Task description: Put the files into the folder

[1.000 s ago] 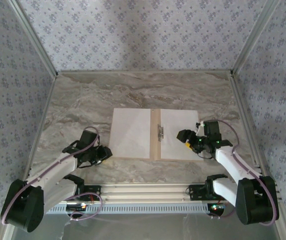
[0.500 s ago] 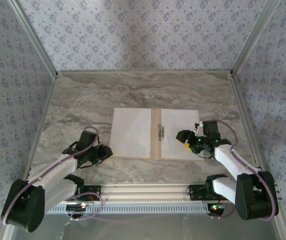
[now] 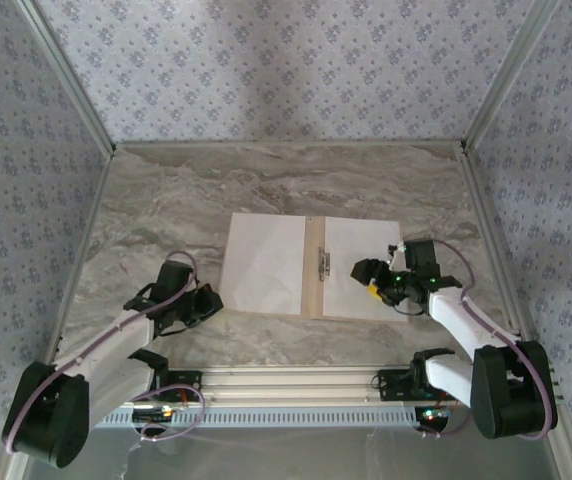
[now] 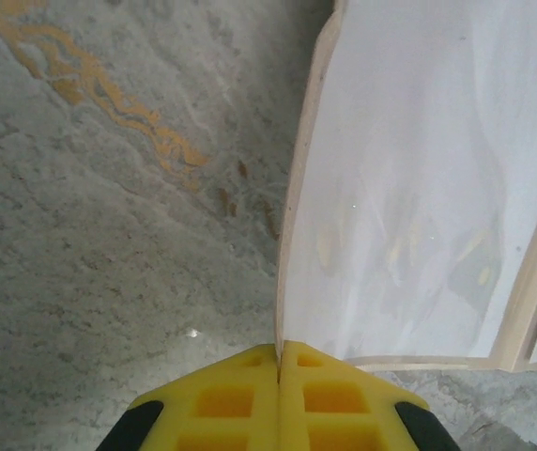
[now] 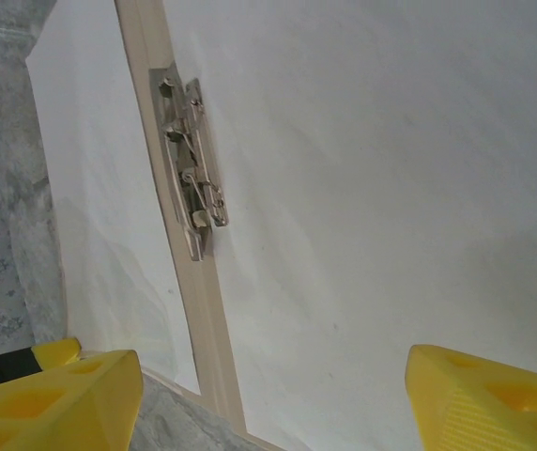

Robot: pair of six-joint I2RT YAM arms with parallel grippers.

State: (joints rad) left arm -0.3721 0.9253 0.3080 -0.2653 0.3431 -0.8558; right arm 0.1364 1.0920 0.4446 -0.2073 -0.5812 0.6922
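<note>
Carefully: my left gripper [image 4: 279, 362] pinches the flat tan cardboard folder [image 4: 299, 216] at its corner, my right gripper [image 5: 273, 381] gapes; lifting could spill the thin white paper sheets [image 4: 419, 188].

The folder [image 3: 312, 298] lies open on the desk [image 3: 216, 190], left sheet [image 3: 263, 265] and right sheet [image 3: 361, 250] on its leaves, clip [image 3: 323, 262] between them. My left pincer [image 3: 209, 300] is at its near-left corner, my right pincer [image 3: 366, 272] over the right sheet.

Left end effector [image 4: 279, 368] pinched shut (no gap), right end effector [image 5: 268, 381] spread wide, arms extended
</note>
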